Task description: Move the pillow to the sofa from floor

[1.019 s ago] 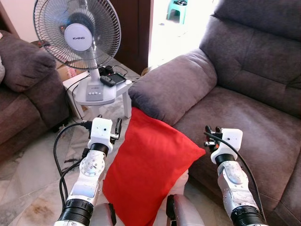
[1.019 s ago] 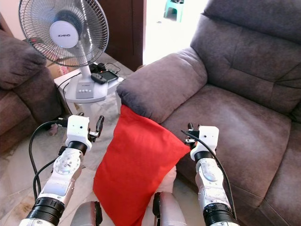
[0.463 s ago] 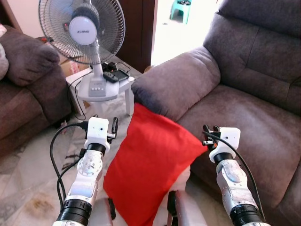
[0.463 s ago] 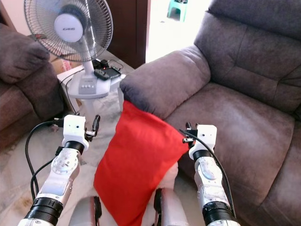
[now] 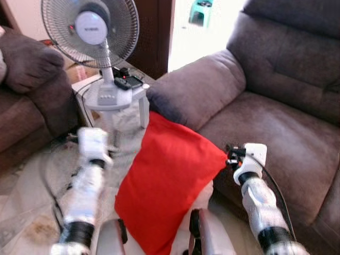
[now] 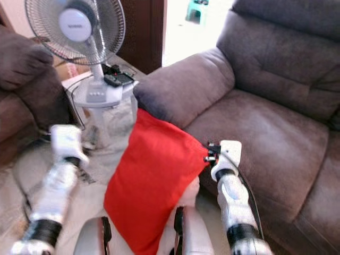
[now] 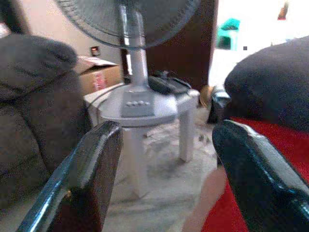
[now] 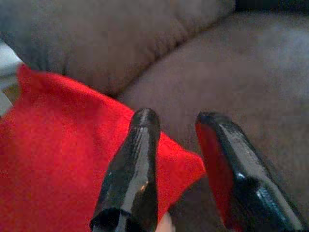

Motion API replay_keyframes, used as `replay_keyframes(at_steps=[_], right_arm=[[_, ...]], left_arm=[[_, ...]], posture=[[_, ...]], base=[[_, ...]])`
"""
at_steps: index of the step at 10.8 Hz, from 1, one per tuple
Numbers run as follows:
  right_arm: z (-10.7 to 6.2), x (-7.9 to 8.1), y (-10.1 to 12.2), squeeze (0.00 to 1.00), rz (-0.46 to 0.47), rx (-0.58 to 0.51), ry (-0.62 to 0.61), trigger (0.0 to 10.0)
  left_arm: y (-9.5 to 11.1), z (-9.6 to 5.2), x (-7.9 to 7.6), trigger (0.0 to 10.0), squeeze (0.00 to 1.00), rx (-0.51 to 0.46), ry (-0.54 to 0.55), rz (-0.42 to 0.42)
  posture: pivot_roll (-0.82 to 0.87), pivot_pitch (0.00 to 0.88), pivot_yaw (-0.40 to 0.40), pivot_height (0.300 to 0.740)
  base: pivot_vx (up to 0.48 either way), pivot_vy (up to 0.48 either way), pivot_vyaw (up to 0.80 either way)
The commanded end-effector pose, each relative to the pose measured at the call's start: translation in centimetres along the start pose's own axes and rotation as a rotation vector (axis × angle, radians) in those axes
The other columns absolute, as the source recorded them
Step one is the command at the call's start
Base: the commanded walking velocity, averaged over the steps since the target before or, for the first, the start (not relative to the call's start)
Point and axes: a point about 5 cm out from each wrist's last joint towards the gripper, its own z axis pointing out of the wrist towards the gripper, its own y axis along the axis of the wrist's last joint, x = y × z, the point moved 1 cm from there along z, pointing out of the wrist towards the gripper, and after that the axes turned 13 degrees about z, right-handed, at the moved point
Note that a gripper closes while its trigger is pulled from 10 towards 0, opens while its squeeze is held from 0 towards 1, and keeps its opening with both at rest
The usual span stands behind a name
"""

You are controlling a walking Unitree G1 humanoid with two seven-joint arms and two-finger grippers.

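Grey sofa [image 5: 276, 106] — red pillow [image 5: 164, 186] leaning against its front.

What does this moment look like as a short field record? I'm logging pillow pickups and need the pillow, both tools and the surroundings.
pillow: red pillow, leaning against the sofa armrest, lower end in view between the robot's grey front parts
left tool: left tool, fingers wide apart, raised beside the pillow's left edge, holding nothing
right tool: right tool, open, fingers at the pillow's right corner, not closed on it
sofa seat: sofa seat, brown
beside: fan on a small white table
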Motion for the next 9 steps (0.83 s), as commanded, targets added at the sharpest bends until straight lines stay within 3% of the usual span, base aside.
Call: replay_keyframes(at_steps=[1, 3, 7, 8, 9], right_arm=[[0.4, -0.3, -0.2, 0.00, 0.023, 0.054, -0.032, 10.0], [1.2, 0.5, -0.3, 0.00, 0.119, 0.112, -0.063, 10.0], [1.8, 1.0, -0.5, 0.00, 0.203, 0.170, -0.111, 10.0], [1.9, 0.7, -0.1, 1.00, 0.254, 0.157, -0.129, 10.0], [2.3, 0.6, 1.0, 1.00, 0.264, 0.125, -0.135, 10.0]], left_arm=[[0.5, 0.3, 0.3, 10.0, 0.00, -0.006, -0.002, -0.033], [0.7, 0.0, 0.8, 10.0, 0.00, -0.017, -0.010, -0.033], [1.3, -1.5, -1.2, 10.0, 0.00, -0.016, -0.081, -0.117], [1.6, -1.9, -1.4, 10.0, 0.00, -0.013, -0.080, -0.148], [2.1, -2.0, -1.7, 10.0, 0.00, -0.021, -0.098, -0.167]], posture=[[0.04, 0.042, -0.073, 0.535], [0.05, 0.070, -0.080, 0.535], [0.07, 0.137, -0.099, 0.535], [0.08, 0.152, -0.103, 0.535], [0.08, 0.166, -0.106, 0.535]], base=[[0.000, 0.000, 0.00], [0.000, 0.000, 0.00], [0.000, 0.000, 0.00], [0.000, 0.000, 0.00], [0.000, 0.000, 0.00]])
